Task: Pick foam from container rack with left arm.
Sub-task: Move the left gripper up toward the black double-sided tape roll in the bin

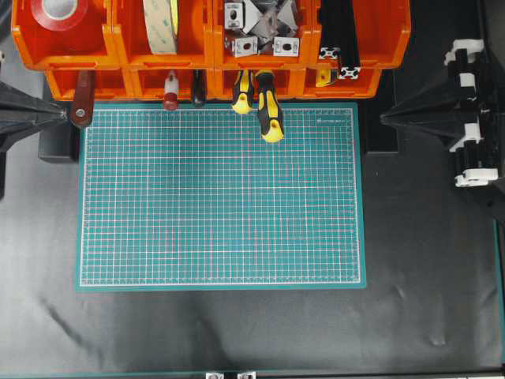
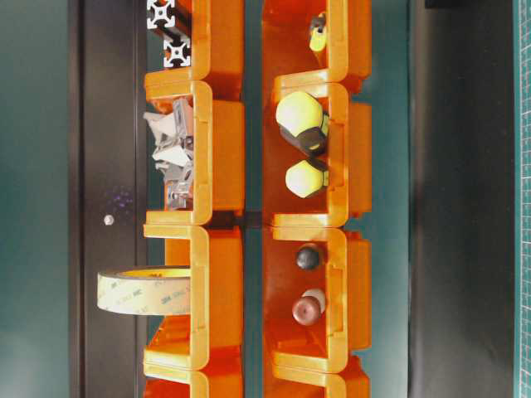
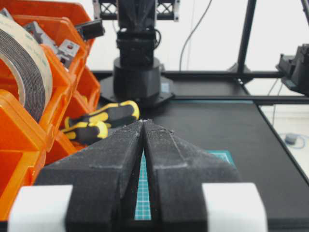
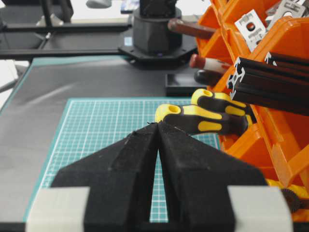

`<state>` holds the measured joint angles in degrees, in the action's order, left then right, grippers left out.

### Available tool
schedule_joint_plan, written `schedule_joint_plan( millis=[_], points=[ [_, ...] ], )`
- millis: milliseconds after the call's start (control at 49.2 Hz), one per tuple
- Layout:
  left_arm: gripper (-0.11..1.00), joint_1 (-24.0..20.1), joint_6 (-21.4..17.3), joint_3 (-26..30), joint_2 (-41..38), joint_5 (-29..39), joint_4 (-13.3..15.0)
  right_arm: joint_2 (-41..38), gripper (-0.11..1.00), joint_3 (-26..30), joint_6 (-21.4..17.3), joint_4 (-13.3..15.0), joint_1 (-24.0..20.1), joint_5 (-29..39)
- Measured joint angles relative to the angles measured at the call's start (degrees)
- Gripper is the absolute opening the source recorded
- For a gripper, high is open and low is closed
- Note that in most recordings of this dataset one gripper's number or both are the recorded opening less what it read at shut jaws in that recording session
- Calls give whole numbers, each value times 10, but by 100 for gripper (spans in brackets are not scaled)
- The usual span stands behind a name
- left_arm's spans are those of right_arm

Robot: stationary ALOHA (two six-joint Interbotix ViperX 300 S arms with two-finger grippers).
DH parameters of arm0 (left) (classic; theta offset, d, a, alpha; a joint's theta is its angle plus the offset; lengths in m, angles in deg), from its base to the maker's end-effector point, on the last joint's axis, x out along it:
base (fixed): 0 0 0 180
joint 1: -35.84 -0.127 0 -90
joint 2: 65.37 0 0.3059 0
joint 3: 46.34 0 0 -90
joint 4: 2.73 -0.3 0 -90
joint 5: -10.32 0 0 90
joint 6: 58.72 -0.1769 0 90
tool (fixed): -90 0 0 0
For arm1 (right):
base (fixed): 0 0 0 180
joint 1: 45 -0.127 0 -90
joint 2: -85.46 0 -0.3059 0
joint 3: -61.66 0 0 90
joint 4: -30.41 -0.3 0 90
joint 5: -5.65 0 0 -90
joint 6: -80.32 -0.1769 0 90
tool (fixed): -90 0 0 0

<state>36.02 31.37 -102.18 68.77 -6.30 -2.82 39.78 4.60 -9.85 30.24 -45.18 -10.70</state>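
The foam [image 1: 160, 24] is a wide tape roll with a beige liner, standing on edge in the second upper bin from the left of the orange container rack [image 1: 118, 59]. In the table-level view the foam [image 2: 145, 290] sticks out of its bin. In the left wrist view its dark ring face [image 3: 26, 72] shows at the far left, inside the rack [image 3: 19, 135]. My left gripper [image 1: 63, 113] is shut and empty, at the mat's left edge below the rack; its tips [image 3: 144, 122] meet. My right gripper [image 1: 384, 118] is shut and empty at the mat's right edge, its tips [image 4: 158, 124] also together.
A red tape roll [image 1: 63, 9] lies in the leftmost upper bin. Metal brackets [image 1: 260, 28] and black extrusions [image 1: 339, 39] fill the other upper bins. Yellow-black screwdriver handles [image 1: 268, 110] and a brown handle [image 1: 81, 110] stick out of the lower bins over the green mat [image 1: 221, 197].
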Motion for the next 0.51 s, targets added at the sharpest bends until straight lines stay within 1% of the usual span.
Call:
schedule_joint_plan(
  millis=[41,81,163,264,305,406,508],
  points=[
    [4,0,1,0,0,1,-1,-1,1,0,0,0,1,-1],
    [0,-4,18,9,-3,6,-11,-1,0,1,-1,1,2,-1],
    [0,-25,88,47,-16,16,-23,-1,0,2,0,0,5,-6],
    [0,-46,184,97,-34,48,-26,-2,0,2,-1,0,11,-21],
    [0,-49,214,116,-41,67,-27,-2,0,2,-1,-1,11,-24],
    [0,-50,290,176,-62,152,-28,-2,0,2,-1,-1,12,-26],
    [0,-55,359,248,-88,274,-29,-2,0,2,-1,-1,11,-27]
  ],
)
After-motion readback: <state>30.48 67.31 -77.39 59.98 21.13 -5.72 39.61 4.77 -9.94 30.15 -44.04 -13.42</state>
